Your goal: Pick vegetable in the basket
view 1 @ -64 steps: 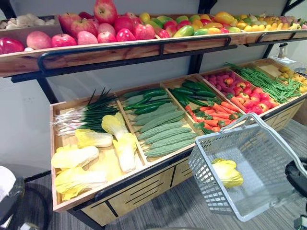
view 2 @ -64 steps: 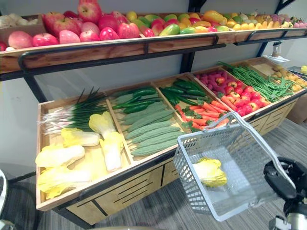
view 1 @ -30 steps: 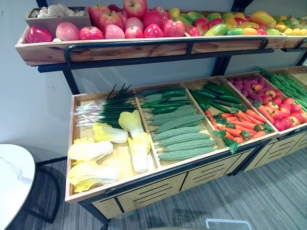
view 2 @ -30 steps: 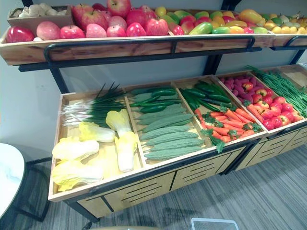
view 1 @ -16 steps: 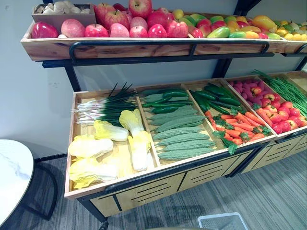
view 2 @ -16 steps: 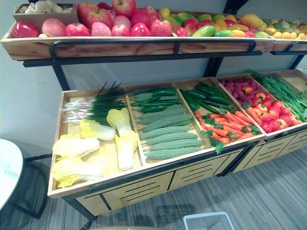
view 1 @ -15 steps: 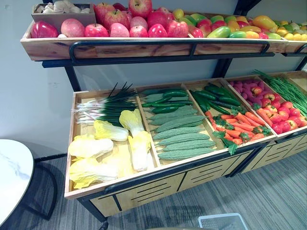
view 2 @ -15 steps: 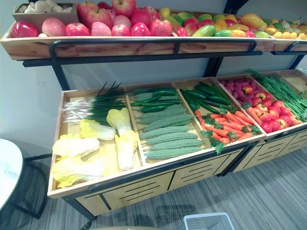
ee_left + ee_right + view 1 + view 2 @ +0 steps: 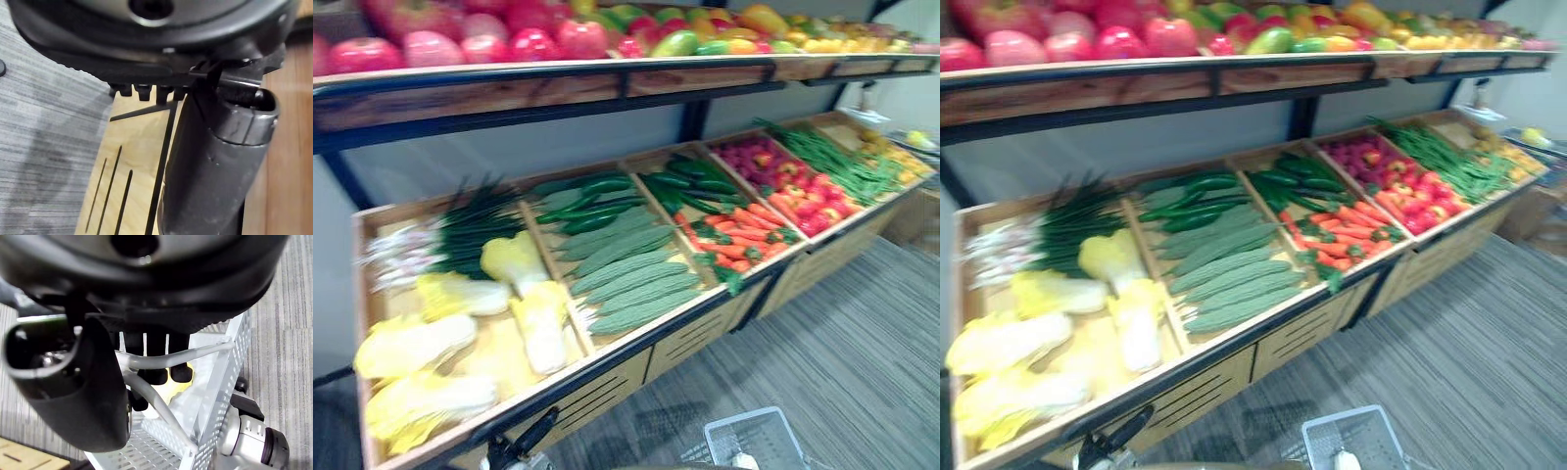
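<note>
Grey striped carpet runs along a two-tier wooden produce stand, with apples on the upper shelf and open trays below. The basket hangs low at my right side, its rim just showing at the bottom of the head views. My right robot hand is clenched round the basket's plastic handle, and through the mesh I see one yellow leafy vegetable already lying inside. My left robot hand sits close against the stand's slotted front panel with nothing visible in it; whether it is released or clenched I cannot tell. The nearest candidates to pick are the pale yellow cabbages in the leftmost tray, with scallions behind them, and ridged green gourds and carrots in trays further right. I judge a cabbage to be light for its bulk, with loose, crushable leaves at the frilly end and a firmer, smoother pale stalk end. I would wrap it round the middle, nearer the stalk, where the body looks dense enough to bear a squeeze. Pinching the leaf tips would likely tear them or let it slide. The cabbages lie close together, so I would come down on an outer one.
</note>
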You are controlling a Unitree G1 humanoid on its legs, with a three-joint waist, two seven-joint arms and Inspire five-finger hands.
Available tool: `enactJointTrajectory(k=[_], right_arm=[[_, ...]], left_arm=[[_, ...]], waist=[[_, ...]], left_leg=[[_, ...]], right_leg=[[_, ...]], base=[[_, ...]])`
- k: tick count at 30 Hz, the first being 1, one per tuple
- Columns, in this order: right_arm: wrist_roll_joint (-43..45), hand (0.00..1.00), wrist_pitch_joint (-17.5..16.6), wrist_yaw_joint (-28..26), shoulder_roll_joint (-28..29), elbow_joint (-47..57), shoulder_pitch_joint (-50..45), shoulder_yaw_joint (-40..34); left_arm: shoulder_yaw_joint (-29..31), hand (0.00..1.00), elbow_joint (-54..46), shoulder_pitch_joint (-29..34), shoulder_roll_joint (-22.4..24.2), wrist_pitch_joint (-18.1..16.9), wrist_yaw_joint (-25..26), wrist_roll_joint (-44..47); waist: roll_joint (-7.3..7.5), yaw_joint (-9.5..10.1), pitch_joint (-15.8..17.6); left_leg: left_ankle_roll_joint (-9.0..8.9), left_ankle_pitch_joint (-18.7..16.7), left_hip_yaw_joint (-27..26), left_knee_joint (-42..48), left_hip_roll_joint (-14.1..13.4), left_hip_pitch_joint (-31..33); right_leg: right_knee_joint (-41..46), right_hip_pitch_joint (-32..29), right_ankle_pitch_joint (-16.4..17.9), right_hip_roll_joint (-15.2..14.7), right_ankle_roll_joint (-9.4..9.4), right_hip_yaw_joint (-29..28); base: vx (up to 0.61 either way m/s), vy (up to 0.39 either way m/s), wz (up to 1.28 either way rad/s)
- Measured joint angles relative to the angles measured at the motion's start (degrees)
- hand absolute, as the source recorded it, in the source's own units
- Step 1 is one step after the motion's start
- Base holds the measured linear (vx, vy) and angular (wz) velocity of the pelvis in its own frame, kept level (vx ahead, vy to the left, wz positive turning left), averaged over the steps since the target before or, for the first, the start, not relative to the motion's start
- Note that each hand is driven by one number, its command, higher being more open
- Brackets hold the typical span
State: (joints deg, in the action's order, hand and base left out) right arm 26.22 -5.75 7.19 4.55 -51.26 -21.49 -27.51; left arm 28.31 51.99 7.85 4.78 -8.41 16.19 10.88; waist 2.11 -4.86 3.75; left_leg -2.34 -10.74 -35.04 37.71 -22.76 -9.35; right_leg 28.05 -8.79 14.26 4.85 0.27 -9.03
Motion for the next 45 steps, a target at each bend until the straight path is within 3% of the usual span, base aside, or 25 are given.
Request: enactJointTrajectory(k=[1,2,3,6,8,10,15,23,25,27,29,30,31,32,33,34,35,37,38,39,40,41,42,44,45], right_arm=[[-0.28,0.0,-0.07,0.61,-0.01,0.08,0.44,0.05],[-0.28,0.0,-0.09,1.01,-0.25,0.08,1.4,0.2],[-0.29,0.0,-0.09,1.03,-0.39,-0.05,1.88,1.17],[-0.3,0.0,-0.23,1.03,-0.57,-0.17,3.1,2.5],[-0.55,0.0,-1.52,0.53,-0.59,-0.73,4.89,2.11],[-1.74,0.0,-2.09,-0.03,-0.59,-0.92,5.26,1.29],[-2.98,0.0,-1.98,-0.62,-0.51,-2.59,5.28,1.63],[-4.09,0.0,-1.84,-0.7,-0.64,-1.66,5.55,1.77],[-4.65,0.0,-1.88,-0.57,-0.6,0.13,5.6,1.63],[-5.97,0.0,-1.99,-0.3,-1.03,2.08,5.4,1.68],[-6.18,0.0,-1.79,-0.14,-1.1,1.98,4.96,1.78],[-7.14,0.0,-1.66,0.27,-1.08,1.67,3.45,1.82],[-7.29,0.0,-1.53,0.34,-0.98,1.4,3.52,1.75],[-8.35,0.0,-0.84,0.79,-1.41,1.19,4.32,1.74],[-8.4,0.0,-0.73,0.8,-1.46,1.12,4.59,1.72],[-8.73,0.0,-0.9,0.65,-1.2,2.36,5.73,1.18],[-9.14,0.0,-1.29,0.6,-0.99,0.25,6.17,1.34],[-9.35,0.0,-1.02,0.89,-1.0,-2.21,7.36,0.4],[-9.35,0.0,-1.03,1.03,-0.79,-2.63,7.14,0.0],[-9.36,0.0,-1.02,1.14,-0.82,-3.05,7.31,-0.08],[-9.62,0.0,-1.02,1.26,-1.62,-3.44,7.36,0.14],[-11.13,0.0,-1.01,1.29,-2.98,-3.67,8.48,1.91],[-11.73,0.0,-0.96,1.3,-3.23,-3.71,9.0,2.36],[-13.61,0.0,-0.78,1.27,-3.55,-3.74,9.73,4.05],[-15.01,0.0,-0.44,1.15,-4.13,-3.95,9.65,3.95]], left_arm=[[-0.36,1.0,0.23,0.57,-0.44,0.36,-0.49,-0.29],[-0.34,1.0,0.89,0.96,-0.48,0.52,-0.33,-0.27],[-0.37,1.0,1.22,1.94,-0.48,0.51,-0.41,-0.28],[0.33,1.0,1.43,3.12,-0.4,1.26,-0.21,3.64],[1.2,1.0,2.46,3.16,-0.03,1.43,-0.3,5.53],[2.54,1.0,3.5,3.79,-0.03,1.46,-0.5,5.55],[2.53,1.0,3.42,6.93,-0.68,1.52,-2.75,4.88],[1.64,1.0,3.5,6.42,-0.99,1.69,-2.93,4.22],[1.21,1.0,3.44,5.74,-1.02,1.58,-2.9,4.17],[0.24,1.0,3.32,5.29,-0.94,1.48,-2.58,3.04],[-0.33,1.0,3.25,5.44,-1.59,1.23,-2.68,1.89],[-1.51,1.0,2.77,5.75,-2.38,0.68,-3.03,1.72],[-1.89,1.0,2.6,5.5,-2.44,0.7,-3.11,1.69],[-2.44,1.0,1.66,4.55,-1.98,0.55,-3.81,1.9],[-2.46,1.0,1.4,4.56,-1.82,0.38,-4.08,1.9],[-2.73,1.0,-0.99,4.42,-0.43,-1.53,-4.78,1.74],[-3.49,1.0,-1.87,4.17,-1.23,-2.93,-5.42,1.51],[-3.6,1.0,-0.74,2.53,-2.62,-2.79,-5.47,1.36],[-3.98,1.0,-0.12,2.48,-2.91,-2.52,-5.73,0.94],[-4.06,1.0,0.13,2.58,-3.07,-2.46,-5.82,0.77],[-4.48,1.0,1.48,2.54,-2.98,-2.19,-6.06,0.74],[-4.77,1.0,2.2,2.73,-2.06,-1.83,-6.45,0.71],[-4.77,1.0,2.08,2.8,-1.8,-1.74,-6.52,0.68],[-5.14,1.0,2.01,2.55,-2.27,-1.55,-6.53,0.31],[-6.86,1.0,1.85,1.88,-2.12,-1.53,-6.58,0.19]], waist=[[-0.8,0.68,0.35],[-1.77,1.2,0.99],[-1.87,1.56,1.05],[-1.74,2.09,1.0],[-2.47,2.27,1.11],[-3.25,2.63,1.04],[-2.21,3.3,1.26],[-2.28,3.4,2.66],[-2.33,3.93,3.88],[-3.33,3.93,5.25],[-2.72,4.16,5.08],[-1.09,4.55,4.32],[-1.22,4.44,4.62],[-1.9,4.16,4.2],[-2.23,4.23,3.88],[-2.71,4.65,3.77],[-1.0,3.78,3.34],[1.31,2.83,2.28],[1.89,2.7,1.69],[2.17,2.78,1.45],[1.16,3.17,0.34],[-1.02,3.65,-0.23],[-1.25,3.68,-0.09],[-0.52,3.67,0.7],[-1.31,3.41,1.16]], left_leg=[[2.37,1.53,10.7,11.0,-0.89,7.06],[-0.48,-1.49,19.06,15.53,1.17,11.8],[-1.75,-3.96,23.04,15.09,3.15,13.41],[-1.78,-10.67,33.45,4.0,10.28,14.59],[-1.51,-10.01,37.39,-5.73,12.67,14.16],[-3.92,-10.71,35.29,-12.39,12.18,11.67],[-3.18,-9.77,29.61,-14.6,13.32,10.39],[-4.09,-6.62,21.83,-18.58,11.19,7.55],[-4.03,-5.97,18.61,-18.96,10.44,7.48],[-4.31,-5.13,14.96,-19.74,8.38,6.29],[-5.27,-4.56,12.78,-20.3,7.68,5.13],[-6.35,-4.81,11.18,-20.24,7.88,2.85],[-7.15,-5.48,10.9,-19.05,7.14,2.67],[-3.86,-7.86,11.11,-18.37,9.09,4.34],[-2.78,-8.1,11.14,-19.0,10.22,4.65],[1.38,-4.85,8.47,-21.86,12.78,6.23],[0.16,-3.49,5.39,-21.98,13.1,6.05],[-0.6,-4.12,2.44,-20.29,12.42,5.73],[-1.82,-4.04,0.61,-20.14,12.38,4.5],[-2.27,-3.77,-0.33,-20.49,12.27,3.95],[-1.94,-3.11,-1.06,-21.96,11.35,4.07],[1.0,-1.24,-1.98,-24.15,10.5,4.43],[1.78,-0.58,-2.55,-24.19,10.14,4.61],[1.04,-0.75,-3.1,-26.0,10.67,4.53],[0.64,1.73,-2.96,-31.02,12.36,4.21]], right_leg=[[0.07,-0.09,-0.2,1.48,-1.04,-2.19],[-0.08,-0.2,-0.45,2.73,-1.39,-4.23],[-0.22,0.01,-0.49,3.16,-1.43,-6.06],[-2.3,2.09,-0.87,3.38,-0.83,-10.28],[-3.01,1.4,-1.38,4.04,0.26,-12.66],[-2.58,0.18,-1.34,5.12,1.54,-15.01],[-4.45,-0.3,-2.84,3.76,4.09,-19.53],[-10.4,-0.5,-9.84,5.92,4.8,-25.44],[-11.32,-3.4,-8.91,1.79,3.8,-14.63],[-12.13,-5.22,-9.18,-4.85,2.39,4.2],[-2.2,-7.44,-7.26,-10.23,-0.51,15.34],[0.84,-4.57,-5.42,-13.59,1.52,19.63],[-0.2,-4.21,-5.39,-12.16,1.63,19.82],[-10.62,-1.41,-11.32,-8.58,2.81,17.41],[-13.97,0.04,-13.39,-8.01,3.47,16.9],[-2.65,-1.95,-9.15,-9.53,-1.82,20.7],[9.64,-3.33,-3.63,-14.06,-1.27,23.18],[17.34,-3.35,-0.19,-19.82,-2.47,27.1],[16.91,-3.06,-1.51,-21.7,-0.16,28.73],[15.47,-2.97,-0.82,-20.25,0.48,29.31],[11.23,-2.79,-0.67,-17.67,-0.03,30.04],[2.78,-1.75,-1.75,-13.81,-1.85,31.7],[-0.04,-1.37,-2.25,-13.07,-2.66,32.94],[-6.95,0.69,-2.5,-11.56,-3.08,35.68],[-10.44,1.83,-3.51,-9.67,-3.76,34.85]], base=[[0.14,-0.096,-1.08],[0.15,-0.022,-1.21],[0.12,0.047,-0.95],[0.1,0.105,-0.7],[0.03,0.193,-0.72],[0.02,0.162,-0.74],[0.01,0.133,-0.47],[-0.1,0.004,-0.5],[-0.23,0.012,-0.78],[-0.17,-0.004,-0.87],[-0.01,-0.085,-0.61],[0.11,-0.171,-0.53],[0.09,-0.188,-0.84],[0.05,-0.116,-0.71],[0.02,-0.058,-1.22],[0.03,0.006,-1.12],[0.05,-0.023,-1.13],[0.04,-0.173,-0.76],[0.08,-0.247,-0.9],[0.09,-0.195,-1.12],[0.05,-0.219,-1.67],[0.03,-0.242,-1.74],[0.0,-0.323,-1.83],[-0.08,-0.21,-1.1],[-0.16,-0.062,-0.67]])
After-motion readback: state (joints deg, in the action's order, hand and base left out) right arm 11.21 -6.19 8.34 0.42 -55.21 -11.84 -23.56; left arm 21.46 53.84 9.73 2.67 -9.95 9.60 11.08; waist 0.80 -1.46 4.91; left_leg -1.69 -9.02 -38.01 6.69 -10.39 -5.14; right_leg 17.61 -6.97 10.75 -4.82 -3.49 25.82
